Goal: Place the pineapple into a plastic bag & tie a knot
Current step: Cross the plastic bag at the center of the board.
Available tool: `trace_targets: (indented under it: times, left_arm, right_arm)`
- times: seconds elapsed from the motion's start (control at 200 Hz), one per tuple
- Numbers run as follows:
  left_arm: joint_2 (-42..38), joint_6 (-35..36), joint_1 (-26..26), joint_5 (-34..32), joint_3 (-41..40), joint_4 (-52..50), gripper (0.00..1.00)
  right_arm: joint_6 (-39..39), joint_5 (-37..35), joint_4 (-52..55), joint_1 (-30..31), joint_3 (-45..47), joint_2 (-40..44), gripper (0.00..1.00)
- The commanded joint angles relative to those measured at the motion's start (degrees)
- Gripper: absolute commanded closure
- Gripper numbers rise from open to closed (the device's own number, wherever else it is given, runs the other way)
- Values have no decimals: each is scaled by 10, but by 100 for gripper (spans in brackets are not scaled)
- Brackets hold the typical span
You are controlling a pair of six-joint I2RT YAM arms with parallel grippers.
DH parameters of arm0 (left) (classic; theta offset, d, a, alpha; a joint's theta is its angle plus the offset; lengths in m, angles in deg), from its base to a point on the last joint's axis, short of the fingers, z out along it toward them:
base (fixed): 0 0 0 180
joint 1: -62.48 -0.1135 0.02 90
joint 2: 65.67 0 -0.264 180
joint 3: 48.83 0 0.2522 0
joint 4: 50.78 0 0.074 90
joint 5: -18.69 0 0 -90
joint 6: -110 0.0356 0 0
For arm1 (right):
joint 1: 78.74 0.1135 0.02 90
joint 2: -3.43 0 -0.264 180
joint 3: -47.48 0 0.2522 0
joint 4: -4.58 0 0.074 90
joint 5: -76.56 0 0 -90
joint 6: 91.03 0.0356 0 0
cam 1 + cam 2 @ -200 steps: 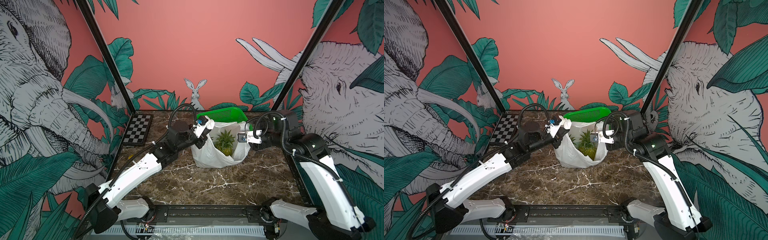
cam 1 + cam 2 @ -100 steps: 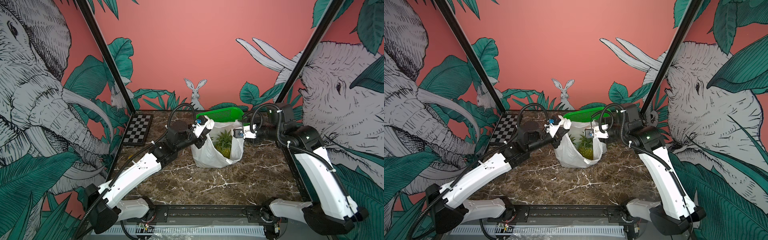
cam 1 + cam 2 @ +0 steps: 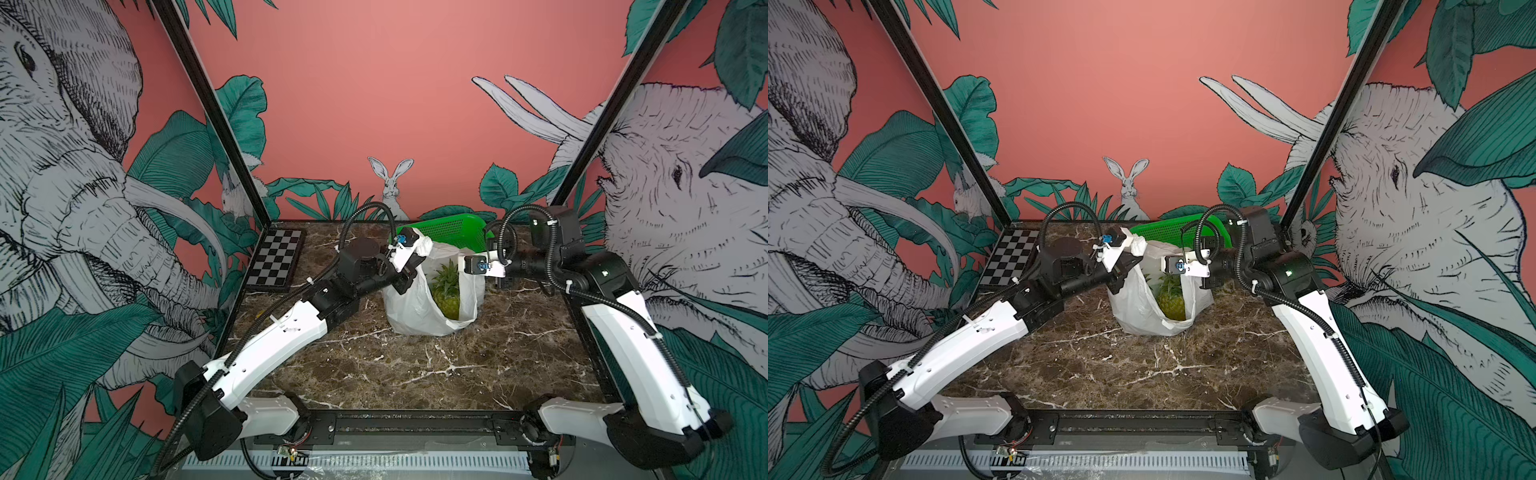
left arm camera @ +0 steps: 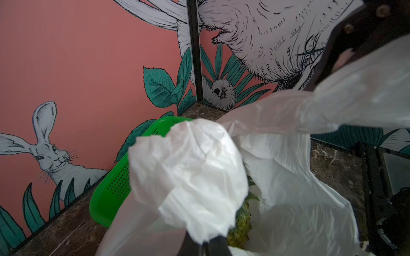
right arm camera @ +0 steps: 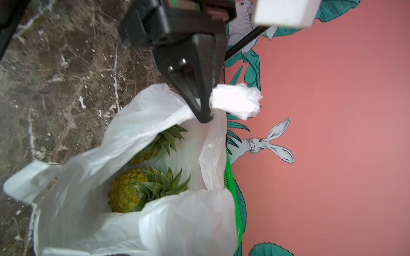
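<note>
The white plastic bag [image 3: 415,307] stands open at the middle back of the table, in both top views. The pineapple [image 5: 131,192] lies inside it, and a second leafy crown [image 5: 168,137] shows behind a fold. My left gripper [image 3: 417,254] is shut on the bag's left handle, whose bunched end [image 4: 188,175] sticks out past the jaws. My right gripper [image 3: 466,264] is at the bag's right rim, shut on the plastic, which covers its fingertips. One of its fingers [image 4: 346,42] shows in the left wrist view. No knot is in view.
A green basket [image 3: 449,228] lies tipped right behind the bag, against the back wall. A checkered board [image 3: 276,259] sits at the back left. A black frame rail [image 3: 415,424] runs along the table's front edge.
My right gripper moved left to the bag's right rim and went from open to shut on the plastic. The left gripper kept its hold and did not move.
</note>
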State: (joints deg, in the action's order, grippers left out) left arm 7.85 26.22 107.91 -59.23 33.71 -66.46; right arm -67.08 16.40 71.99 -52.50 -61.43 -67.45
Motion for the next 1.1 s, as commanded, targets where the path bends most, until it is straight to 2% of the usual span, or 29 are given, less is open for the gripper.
trace_targets:
  times: [0.0,0.26,0.595,0.74,0.89,1.09]
  left_arm:
    - [15,4,-3,38,33,8,100]
    - [42,37,-3,107,60,-10,100]
    - [49,73,-3,155,69,-27,100]
    - [40,94,-3,184,62,-37,90]
    - [26,109,-3,201,50,-39,75]
    - [23,90,-3,213,41,-10,56]
  right_arm:
    - [58,83,-47,12,22,12,100]
    - [161,148,-155,28,57,-10,100]
    - [189,164,-180,33,43,-52,100]
    - [189,152,-179,35,45,-55,100]
    - [178,143,-161,35,45,-53,100]
    - [180,147,-157,37,46,-51,100]
